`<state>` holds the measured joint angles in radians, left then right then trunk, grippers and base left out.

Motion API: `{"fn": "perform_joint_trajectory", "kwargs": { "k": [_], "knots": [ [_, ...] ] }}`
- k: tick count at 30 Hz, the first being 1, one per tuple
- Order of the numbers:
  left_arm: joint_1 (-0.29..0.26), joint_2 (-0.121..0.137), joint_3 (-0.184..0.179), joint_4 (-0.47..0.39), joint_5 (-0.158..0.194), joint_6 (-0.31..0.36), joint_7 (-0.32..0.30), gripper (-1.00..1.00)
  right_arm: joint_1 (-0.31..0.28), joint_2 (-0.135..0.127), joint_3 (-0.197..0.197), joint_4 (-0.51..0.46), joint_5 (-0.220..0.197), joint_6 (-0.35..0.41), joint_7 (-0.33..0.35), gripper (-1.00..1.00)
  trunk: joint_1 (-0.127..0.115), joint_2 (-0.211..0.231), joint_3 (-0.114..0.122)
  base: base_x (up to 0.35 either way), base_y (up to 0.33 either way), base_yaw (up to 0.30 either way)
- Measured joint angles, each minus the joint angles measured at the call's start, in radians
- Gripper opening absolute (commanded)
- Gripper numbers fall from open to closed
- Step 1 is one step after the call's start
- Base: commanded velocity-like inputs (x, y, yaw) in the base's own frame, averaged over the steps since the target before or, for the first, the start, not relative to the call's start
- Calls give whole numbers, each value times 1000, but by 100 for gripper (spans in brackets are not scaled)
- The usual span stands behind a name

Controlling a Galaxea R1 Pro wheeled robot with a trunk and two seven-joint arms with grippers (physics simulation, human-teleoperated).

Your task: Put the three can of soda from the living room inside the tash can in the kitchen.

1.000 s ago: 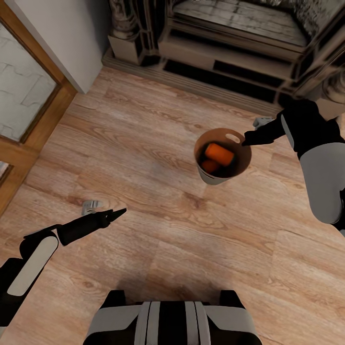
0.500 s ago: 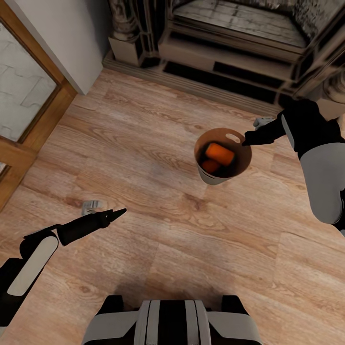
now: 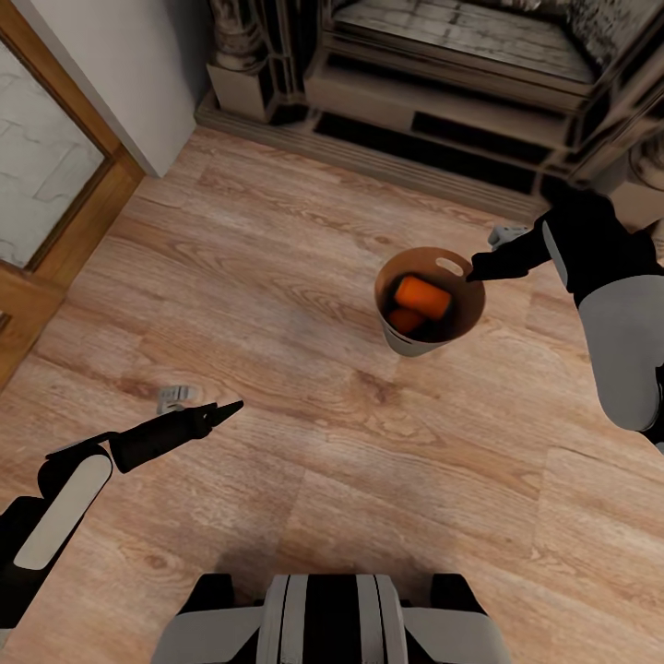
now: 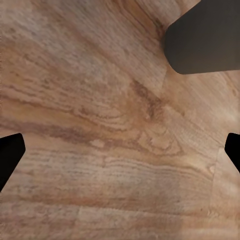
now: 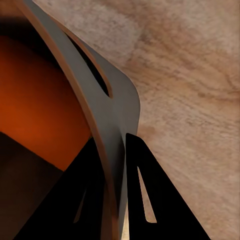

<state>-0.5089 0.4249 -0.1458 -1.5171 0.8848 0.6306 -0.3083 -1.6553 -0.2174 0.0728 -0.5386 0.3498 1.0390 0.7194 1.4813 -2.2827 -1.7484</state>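
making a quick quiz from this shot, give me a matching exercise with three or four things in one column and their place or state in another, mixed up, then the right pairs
Things:
1. tash can
2. orange can of soda
3. left gripper
4. right gripper

Place or state:
A. lying inside the bin
B. clamped on a thin rim wall
C. holding nothing, above bare wood floor
D. hanging from a gripper by its rim, near the fireplace

Pairs: 1-D, 2-A, 3-C, 4-B
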Motion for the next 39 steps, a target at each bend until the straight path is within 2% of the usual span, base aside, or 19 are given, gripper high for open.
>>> {"fn": "perform_joint_trajectory", "kwargs": {
  "k": [10, 14, 16, 19, 28, 36, 37, 38, 39],
  "knots": [
    [0, 0, 0, 1, 0, -3, 0, 100, -1, -1, 0, 0, -2, 0, 0, -100, 38, -70, -31, 0, 0, 0],
    [0, 0, 0, 1, 0, -4, 0, 100, 0, -2, 0, 0, 0, 0, 0, -100, 38, -70, -31, 0, 0, 0],
    [1, 0, 1, 1, 0, -5, 0, 100, -3, -4, 2, -3, -5, 8, 2, -100, 45, -84, -37, 0, 0, 0],
    [1, 0, 1, 2, 0, -5, 1, 100, -1, -32, 3, 2, -57, 8, 7, -100, 57, -105, -47, 0, 0, 0],
    [1, 0, 1, 3, 0, -5, 3, 100, -7, -83, 0, -1, -59, 8, 102, -100, 91, -168, -75, 0, 0, 0],
    [0, 0, 2, 3, 1, -8, -1, 100, -10, -85, 1, -1, -52, 8, 112, -100, 95, -176, -78, 0, 0, 0],
    [0, 0, 2, 3, 1, -9, -1, 100, -10, -86, 1, -1, -52, 8, 112, 100, 95, -176, -78, 0, 0, 0],
    [0, 0, 2, 3, 0, -9, -1, 100, 3, -24, 2, 0, 30, -12, -3, 100, 96, -175, -78, 0, 0, 0],
    [0, 0, 1, 3, 0, -9, -2, 100, 8, -13, -2, -1, -26, 8, 12, 100, 96, -175, -78, 0, 0, 0]
  ]
}}
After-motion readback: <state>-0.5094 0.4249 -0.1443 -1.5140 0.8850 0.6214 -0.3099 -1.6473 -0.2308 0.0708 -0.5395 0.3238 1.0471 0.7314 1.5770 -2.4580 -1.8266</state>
